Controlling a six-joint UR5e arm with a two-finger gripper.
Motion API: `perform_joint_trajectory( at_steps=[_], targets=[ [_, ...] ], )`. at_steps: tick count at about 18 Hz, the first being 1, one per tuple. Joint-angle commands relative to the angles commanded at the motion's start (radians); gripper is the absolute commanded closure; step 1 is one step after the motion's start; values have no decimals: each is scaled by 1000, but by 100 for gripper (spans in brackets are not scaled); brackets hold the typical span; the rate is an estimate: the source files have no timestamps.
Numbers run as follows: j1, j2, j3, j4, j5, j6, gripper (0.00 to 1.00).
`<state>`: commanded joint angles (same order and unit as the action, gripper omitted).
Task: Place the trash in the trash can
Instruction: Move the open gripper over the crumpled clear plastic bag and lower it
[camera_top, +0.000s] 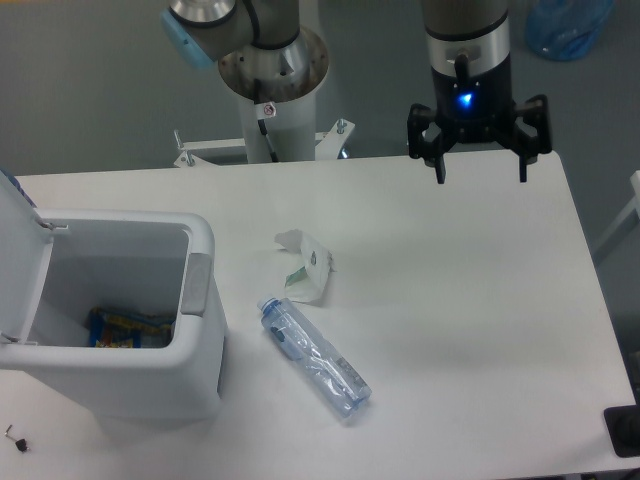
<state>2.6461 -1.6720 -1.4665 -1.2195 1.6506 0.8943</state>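
Pincer (480, 165): we see it spread, empty, upper right of frame.
Wrapper (308, 265): nearer, lower left of pincer.
Bottle (314, 359): long axis diagonal, cap upper left.

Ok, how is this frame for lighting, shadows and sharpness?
Fixed camera: even, soft lighting; faint shadows beside the white rectangular plastic trash can and crushed clear plastic bottle; crumpled white paper wrapper slightly soft; blue light glows above the open black two-finger gripper.
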Motion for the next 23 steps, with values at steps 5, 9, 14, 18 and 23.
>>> perform_joint_trajectory(
  at_steps=[5, 9, 14, 18, 23],
  targets=[
    [-6, 1, -29, 9, 5, -9, 0],
    [-12, 5, -80, 26, 2, -12, 0],
    [-63, 12, -199, 125, -2, -21, 0],
    [-118, 12, -294, 183, 5, -115, 0],
    [-175, 6, -370, 179, -6, -120, 0]
  ],
)
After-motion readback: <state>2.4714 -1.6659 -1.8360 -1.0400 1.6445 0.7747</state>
